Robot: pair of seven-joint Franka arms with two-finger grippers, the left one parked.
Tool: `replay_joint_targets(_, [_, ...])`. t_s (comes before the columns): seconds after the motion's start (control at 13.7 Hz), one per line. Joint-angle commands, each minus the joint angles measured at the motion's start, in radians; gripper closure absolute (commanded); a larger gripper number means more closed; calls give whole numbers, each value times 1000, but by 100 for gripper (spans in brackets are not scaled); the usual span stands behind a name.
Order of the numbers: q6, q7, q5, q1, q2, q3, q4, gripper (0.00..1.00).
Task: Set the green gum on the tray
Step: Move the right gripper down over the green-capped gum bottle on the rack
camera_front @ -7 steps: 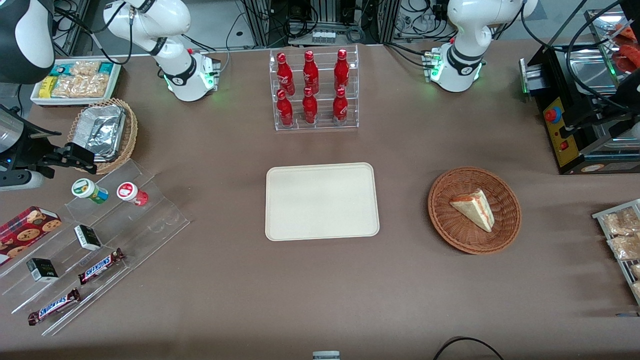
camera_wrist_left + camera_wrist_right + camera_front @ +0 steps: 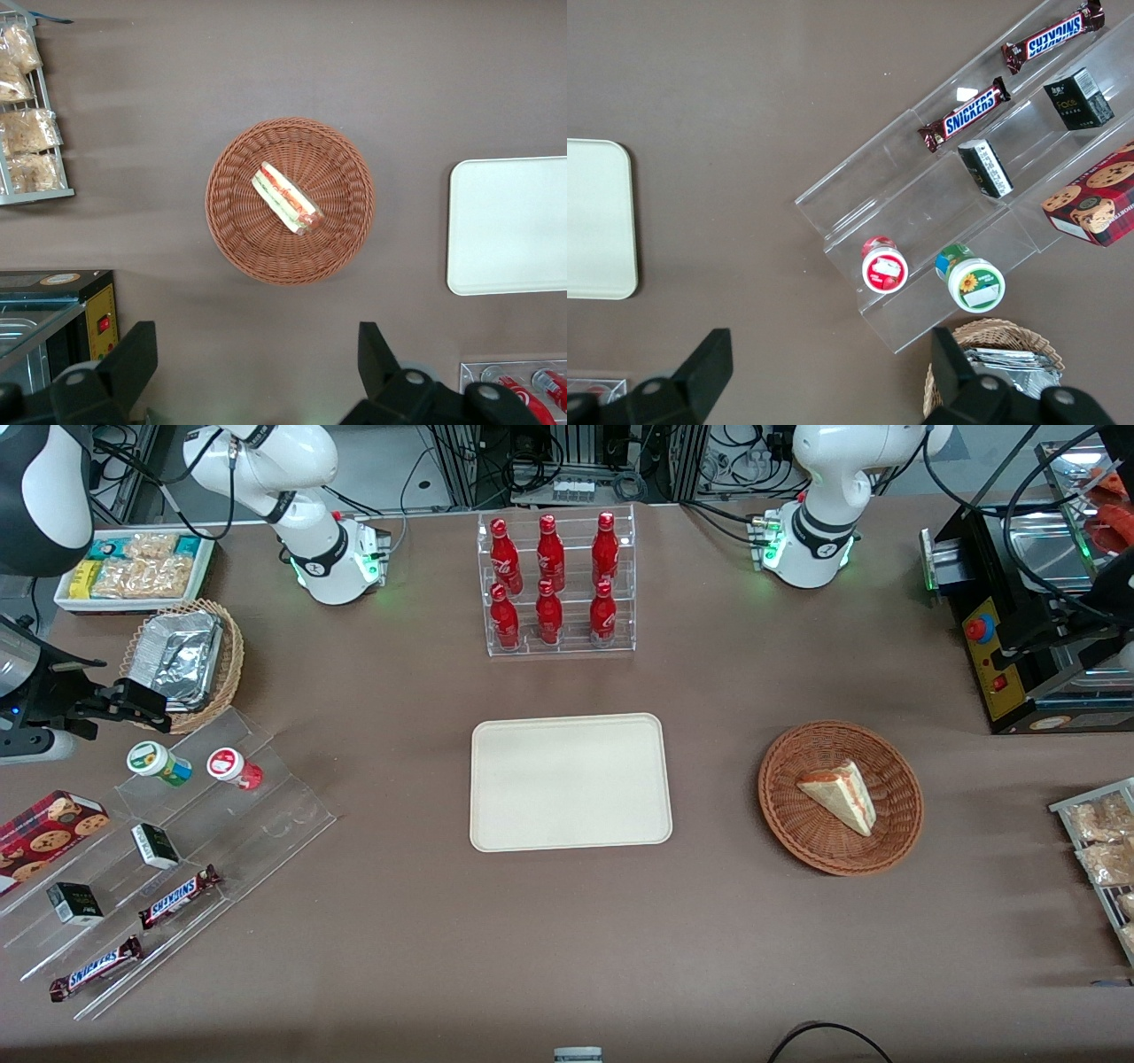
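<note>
Standing on the clear stepped rack [image 2: 177,841] beside the red gum [image 2: 234,768] was the green gum [image 2: 158,763], well apart from the bare tray [image 2: 569,781] mid-tabletop. Hovered above the rack's upper step with jaws spread wide and holding nothing: the gripper [image 2: 824,372]. Held a foil container [image 2: 182,657], the wicker basket [image 2: 229,669] close by.

You're looking at what seems a robotics lab dressed as a snack shop: cable bundles [image 2: 567,460] and metal racks along the frame's top edge, an acrylic cola rack [image 2: 558,584] at upper centre, Snickers bars [image 2: 177,895] lower left.
</note>
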Motion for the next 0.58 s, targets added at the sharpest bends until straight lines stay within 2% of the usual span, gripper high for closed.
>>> replay_joint_targets(0.0, [28,-19,16,-7,17,-7,-24,0])
replay_joint_targets(0.36, [154,-336,34,-130,18,-9,-130,0])
replay_joint_targets(0.51, [187,-436,41,-147,12,-12,-171,0])
